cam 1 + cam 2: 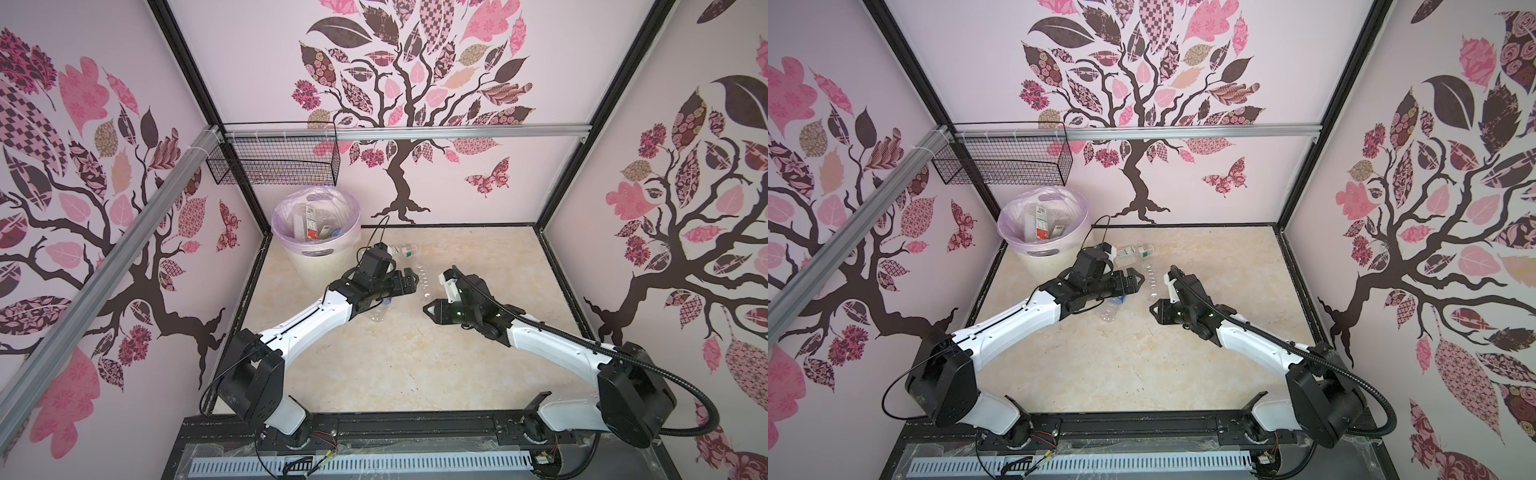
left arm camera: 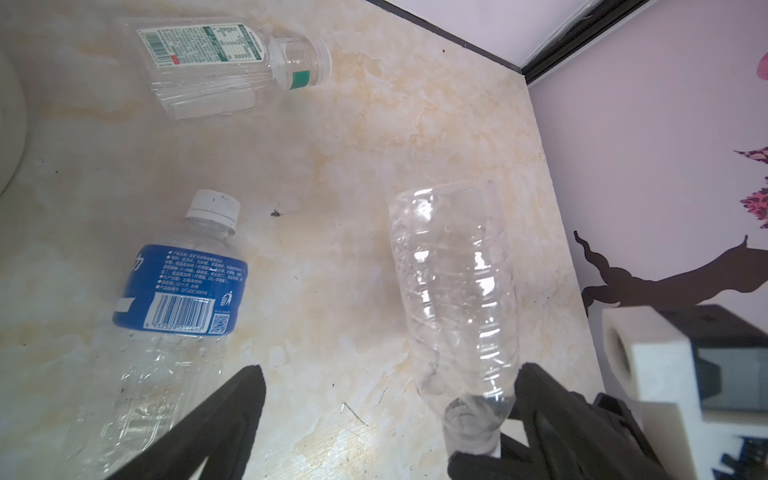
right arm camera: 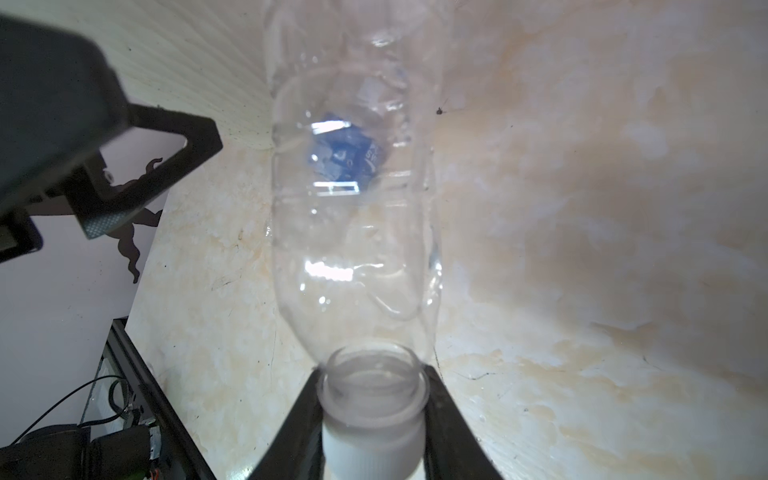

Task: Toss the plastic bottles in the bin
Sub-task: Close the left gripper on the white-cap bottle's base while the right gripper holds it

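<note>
A clear unlabelled bottle (image 3: 353, 208) is held up above the middle of the table, and my right gripper (image 3: 374, 374) is shut on its white-capped neck. Both top views show that bottle (image 1: 422, 278) just beyond the right gripper (image 1: 429, 305). My left gripper (image 2: 390, 386) hangs open beside the bottle (image 2: 453, 291), one of its fingers (image 2: 540, 399) close to the shoulder. Under the left arm lies a blue-labelled bottle (image 2: 183, 291) with a white cap. A green-labelled bottle (image 2: 224, 54) lies farther back. The cream bin (image 1: 291, 259) with its lilac bag stands at the back left and holds several bottles.
A black wire basket (image 1: 274, 162) hangs on the rail above the bin. Walls with a tree pattern close the table on three sides. A black frame edge (image 1: 557, 282) runs along the table's right side.
</note>
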`<state>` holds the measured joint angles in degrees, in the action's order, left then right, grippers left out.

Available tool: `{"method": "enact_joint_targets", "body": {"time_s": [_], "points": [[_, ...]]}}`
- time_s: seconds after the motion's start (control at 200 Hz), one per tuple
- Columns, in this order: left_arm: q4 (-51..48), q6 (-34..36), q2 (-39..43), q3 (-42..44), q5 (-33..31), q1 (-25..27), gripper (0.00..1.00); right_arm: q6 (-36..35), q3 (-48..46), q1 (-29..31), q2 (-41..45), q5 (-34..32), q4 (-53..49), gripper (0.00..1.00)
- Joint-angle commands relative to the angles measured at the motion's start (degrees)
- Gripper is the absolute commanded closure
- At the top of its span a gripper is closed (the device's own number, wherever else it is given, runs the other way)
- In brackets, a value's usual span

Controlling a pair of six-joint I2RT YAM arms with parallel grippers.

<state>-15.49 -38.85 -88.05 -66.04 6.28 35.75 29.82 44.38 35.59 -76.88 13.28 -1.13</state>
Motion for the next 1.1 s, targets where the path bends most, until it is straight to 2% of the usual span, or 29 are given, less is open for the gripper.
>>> {"method": "enact_joint_targets", "body": {"time_s": [0.0, 0.56, 0.775, 0.92, 1.095], "points": [[1.77, -0.93, -1.45, -2.50, 0.86, 0.00, 0.02, 0.74, 2.22, 0.66, 1.09, 1.73, -0.23, 0.72], [5.09, -3.16, -7.61, -5.94, 3.34, -0.33, 0.02, -1.63, 3.96, 2.37, 1.99, 5.26, 1.21, 0.72], [6.94, -4.18, -8.49, -5.74, 4.43, -0.30, 0.12, -1.97, 4.22, 2.36, 1.74, 5.18, 1.55, 0.72], [7.41, -4.30, -8.81, -5.77, 4.61, -0.28, 0.23, -2.31, 4.19, 2.31, 1.78, 5.35, 1.92, 0.71], [7.09, -3.71, -8.29, -5.94, 4.22, -0.33, 0.35, -3.02, 3.79, 2.37, 2.70, 4.41, 1.37, 0.66]]}}
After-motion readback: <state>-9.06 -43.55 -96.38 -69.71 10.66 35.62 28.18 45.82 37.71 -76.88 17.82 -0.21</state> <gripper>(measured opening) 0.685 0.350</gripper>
